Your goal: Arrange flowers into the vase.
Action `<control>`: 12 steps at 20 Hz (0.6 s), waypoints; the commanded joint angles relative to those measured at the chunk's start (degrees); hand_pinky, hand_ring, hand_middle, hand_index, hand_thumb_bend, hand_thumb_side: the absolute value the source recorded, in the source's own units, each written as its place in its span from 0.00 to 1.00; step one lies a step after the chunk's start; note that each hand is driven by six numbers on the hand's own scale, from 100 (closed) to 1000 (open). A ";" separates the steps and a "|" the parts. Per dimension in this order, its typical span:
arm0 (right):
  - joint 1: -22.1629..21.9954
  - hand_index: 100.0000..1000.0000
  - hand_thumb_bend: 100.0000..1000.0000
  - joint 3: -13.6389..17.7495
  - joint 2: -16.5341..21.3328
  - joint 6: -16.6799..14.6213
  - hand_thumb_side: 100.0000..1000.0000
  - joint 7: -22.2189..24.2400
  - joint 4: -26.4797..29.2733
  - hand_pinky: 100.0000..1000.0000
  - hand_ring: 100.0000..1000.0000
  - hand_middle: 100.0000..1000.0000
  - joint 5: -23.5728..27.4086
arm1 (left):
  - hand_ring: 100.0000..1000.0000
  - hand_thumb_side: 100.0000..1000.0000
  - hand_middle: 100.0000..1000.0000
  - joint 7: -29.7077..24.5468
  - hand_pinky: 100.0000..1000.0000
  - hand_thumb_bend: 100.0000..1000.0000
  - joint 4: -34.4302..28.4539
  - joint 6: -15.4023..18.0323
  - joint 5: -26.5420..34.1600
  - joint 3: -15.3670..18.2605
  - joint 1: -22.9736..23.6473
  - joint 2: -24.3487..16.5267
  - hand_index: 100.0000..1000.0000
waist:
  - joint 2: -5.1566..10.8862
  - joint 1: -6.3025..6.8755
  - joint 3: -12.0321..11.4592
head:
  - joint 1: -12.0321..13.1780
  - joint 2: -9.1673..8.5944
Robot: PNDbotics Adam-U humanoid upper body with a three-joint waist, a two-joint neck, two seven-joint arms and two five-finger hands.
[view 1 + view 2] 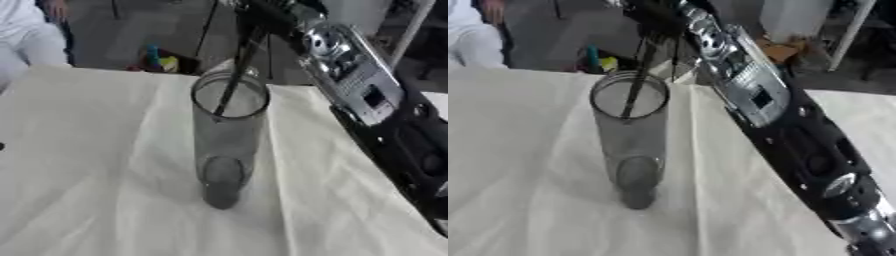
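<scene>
Below robot hand (pixel 262 15), stem (pixel 232 75) in vase (pixel 226 150)

Creased cream cloth (pixel 96 165) covering the table. Beyond its far edge: dark grey floor (pixel 131 30), small blue-and-yellow objects (pixel 159 61), and a white slanted pole (pixel 847 30) at upper right.

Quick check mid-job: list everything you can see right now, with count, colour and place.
Tall clear glass cylinder vase: one, grey-tinted, upright at table centre.
Thin dark flower stem: one, black-looking, lower end inside the vase mouth, top held above.
Cream cloth-covered table: one, off-white, wrinkled, under the vase.
Small colourful items: yellow and teal, on the floor beyond the far edge.
Right robot hand: one, black, above the vase, on the stem.
Right arm: silver and black, from lower right.
</scene>
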State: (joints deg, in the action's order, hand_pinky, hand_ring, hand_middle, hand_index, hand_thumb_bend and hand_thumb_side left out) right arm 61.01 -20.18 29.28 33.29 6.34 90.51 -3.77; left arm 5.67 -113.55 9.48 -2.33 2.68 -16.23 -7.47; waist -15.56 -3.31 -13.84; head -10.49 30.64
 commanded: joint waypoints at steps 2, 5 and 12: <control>1.49 0.21 0.47 0.72 1.56 0.36 0.81 4.84 -0.01 0.50 0.41 0.33 -1.60 | 0.65 1.00 0.73 -0.12 0.51 0.00 -1.04 -0.11 0.31 -0.19 -0.71 -0.43 0.90 | 0.48 -0.79 -0.01 | 0.06 -0.61; 1.71 0.22 0.48 0.65 1.60 0.44 0.81 7.72 -0.34 0.51 0.42 0.35 -2.20 | 0.65 1.00 0.73 -0.13 0.51 0.00 -1.04 -0.12 0.34 -0.17 -0.70 -0.45 0.90 | 0.53 -0.84 -0.05 | 0.07 -0.58; 1.97 0.39 0.49 0.48 1.88 -0.41 0.78 12.43 -0.72 0.55 0.45 0.37 -5.37 | 0.65 1.00 0.73 -0.20 0.51 0.00 -1.04 -0.13 0.36 -0.19 -0.76 -0.52 0.90 | 0.56 -0.98 -0.10 | 0.13 -0.50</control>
State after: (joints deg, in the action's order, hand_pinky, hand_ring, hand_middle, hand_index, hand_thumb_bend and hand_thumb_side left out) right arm 61.52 -20.18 29.57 33.11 17.97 89.60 -8.19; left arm 5.55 -113.55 9.36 -2.14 2.68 -16.23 -7.47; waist -15.56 -3.61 -13.88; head -10.44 30.64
